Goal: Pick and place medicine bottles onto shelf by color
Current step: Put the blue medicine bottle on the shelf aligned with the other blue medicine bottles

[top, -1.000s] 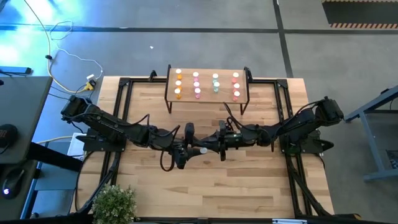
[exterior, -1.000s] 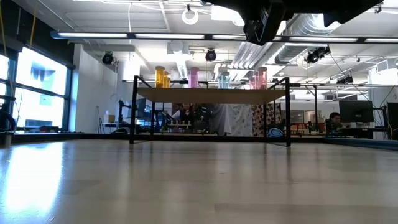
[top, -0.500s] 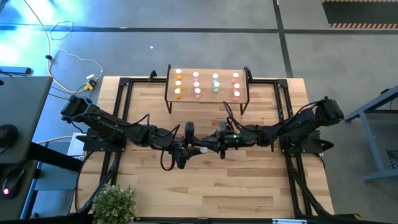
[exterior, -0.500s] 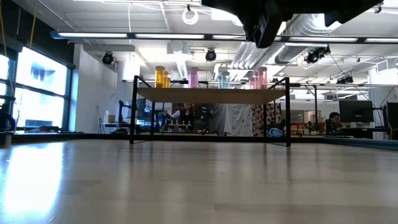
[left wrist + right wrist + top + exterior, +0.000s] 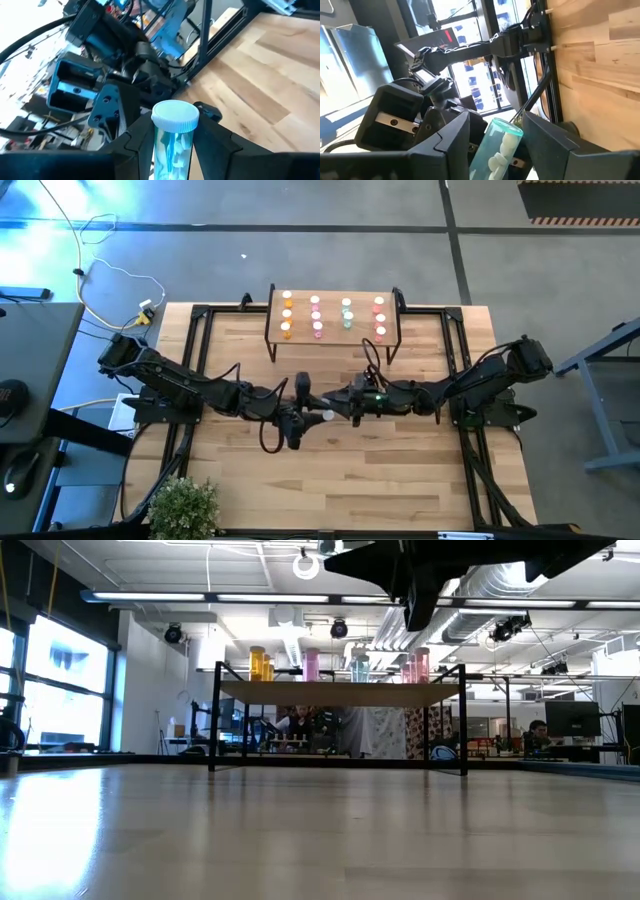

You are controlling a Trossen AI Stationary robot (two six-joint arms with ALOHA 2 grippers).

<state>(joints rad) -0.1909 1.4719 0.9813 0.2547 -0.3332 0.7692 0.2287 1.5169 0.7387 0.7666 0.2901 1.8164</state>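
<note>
From above, the two dark arms meet over the middle of the slatted light-wood counter (image 5: 330,480). The left claw (image 5: 305,414) and the right claw (image 5: 345,406) face each other, with a small clear teal-tinted medicine bottle with a white cap (image 5: 325,416) between them. At the counter's far edge stands the low light-wood shelf on thin black legs (image 5: 333,337), carrying rows of tiny orange, pink, teal-green and red bottles (image 5: 333,316).

At counter height, the shelf shows four groups of coloured bottles on top, with dark arm parts overhead.

The left wrist view shows the left claw's fingers (image 5: 140,142) pressed against both sides of the teal bottle, cap pointing away, gripping it.

The right wrist view shows the bottle's base end between the right claw's fingers (image 5: 447,137), which stand apart from it with visible gaps.
</note>
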